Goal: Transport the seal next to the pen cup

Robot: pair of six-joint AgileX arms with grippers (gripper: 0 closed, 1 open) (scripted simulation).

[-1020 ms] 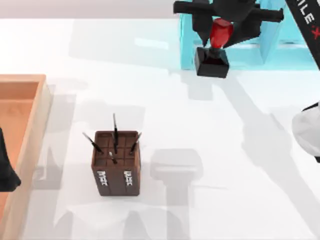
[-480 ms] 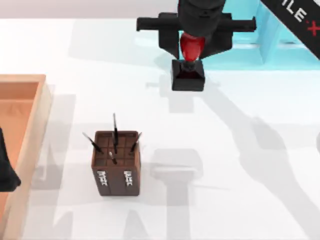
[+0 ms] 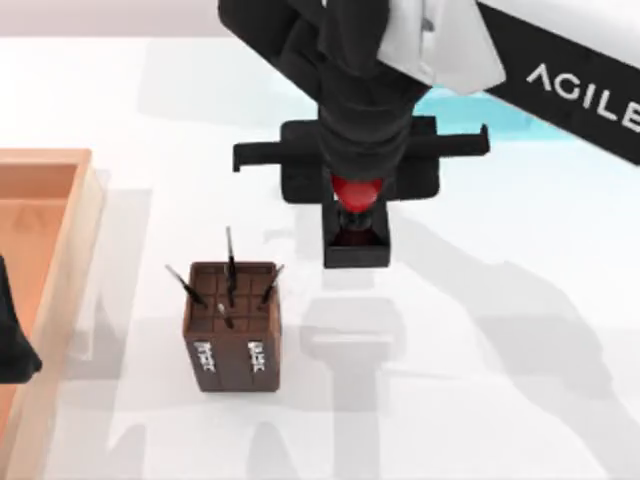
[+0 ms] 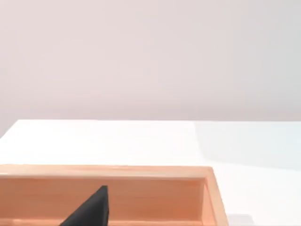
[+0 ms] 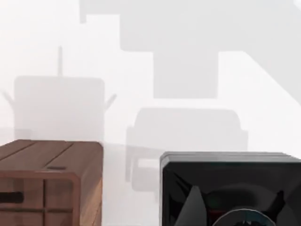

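Note:
The seal has a glossy red knob on a black square block. It hangs above the table in the top view, held by my right gripper, which is shut on the red knob. The pen cup, a dark brown wooden box with thin pens sticking up, stands lower left of the seal, apart from it. In the right wrist view the seal's black block sits beside the pen cup with a gap between them. My left gripper is parked at the left edge over the tray.
A light-wood tray lies along the left edge of the table, also seen as the tray in the left wrist view. A light blue container sits at the back right, mostly behind my right arm.
My right gripper has carried the seal from the back right, near the blue container, forward and left toward the pen cup. The left arm has not moved.

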